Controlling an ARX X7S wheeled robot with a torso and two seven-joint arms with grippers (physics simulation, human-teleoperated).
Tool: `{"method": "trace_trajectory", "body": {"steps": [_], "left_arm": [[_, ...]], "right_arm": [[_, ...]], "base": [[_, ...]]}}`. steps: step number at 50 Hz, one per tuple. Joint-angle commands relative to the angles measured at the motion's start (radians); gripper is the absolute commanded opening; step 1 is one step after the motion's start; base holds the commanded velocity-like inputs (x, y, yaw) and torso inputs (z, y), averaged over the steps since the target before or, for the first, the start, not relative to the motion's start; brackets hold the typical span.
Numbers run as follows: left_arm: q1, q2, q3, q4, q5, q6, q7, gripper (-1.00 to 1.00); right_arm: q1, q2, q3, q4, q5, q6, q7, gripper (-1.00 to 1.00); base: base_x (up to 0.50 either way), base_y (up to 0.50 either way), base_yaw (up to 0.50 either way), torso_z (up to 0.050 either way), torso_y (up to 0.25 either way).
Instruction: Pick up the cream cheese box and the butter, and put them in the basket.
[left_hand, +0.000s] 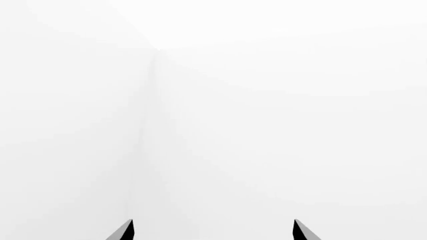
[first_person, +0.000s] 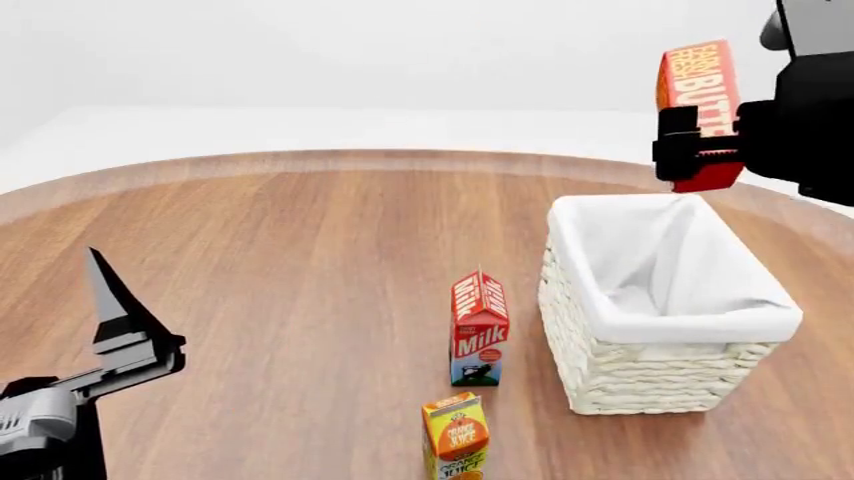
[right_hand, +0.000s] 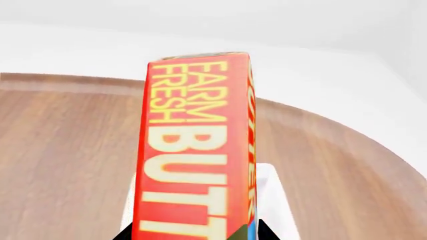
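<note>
My right gripper (first_person: 697, 150) is shut on the butter (first_person: 699, 95), a red-orange box with yellow "FARM FRESH BUTTER" lettering, and holds it upright in the air above the far end of the basket (first_person: 587, 300). The basket is white wicker with a white cloth liner and looks empty. In the right wrist view the butter (right_hand: 193, 150) fills the middle, with the basket's liner (right_hand: 273, 200) showing below it. My left gripper (first_person: 114, 310) is open and empty at the near left, raised above the table; the left wrist view shows its fingertips (left_hand: 125, 231) against white wall only. The cream cheese box is out of view.
A red milk carton (first_person: 478, 330) stands just left of the basket. An orange juice carton (first_person: 455, 437) stands in front of the milk near the front edge. The round wooden table (first_person: 294, 260) spreads to the left.
</note>
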Motion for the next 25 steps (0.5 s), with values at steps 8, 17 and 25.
{"method": "trace_trajectory", "body": {"steps": [8,17,25], "left_arm": [[-0.005,0.0,0.005,-0.003,0.001,-0.001,0.0,1.0],[-0.008,0.0,0.009,-0.005,0.001,-0.002,0.001,1.0],[-0.007,0.0,0.012,-0.002,0.003,-0.003,0.0,1.0]], "right_arm": [[-0.134,-0.062,0.002,0.114,-0.058,-0.052,-0.054,-1.0],[-0.19,-0.066,-0.002,0.134,-0.054,-0.074,-0.065,-1.0],[-0.23,-0.067,-0.001,0.156,-0.05,-0.098,-0.07,-1.0]], "base": [[0.0,0.0,0.0,0.0,0.001],[0.0,0.0,0.0,0.0,0.001],[0.0,0.0,0.0,0.001,0.003]]}}
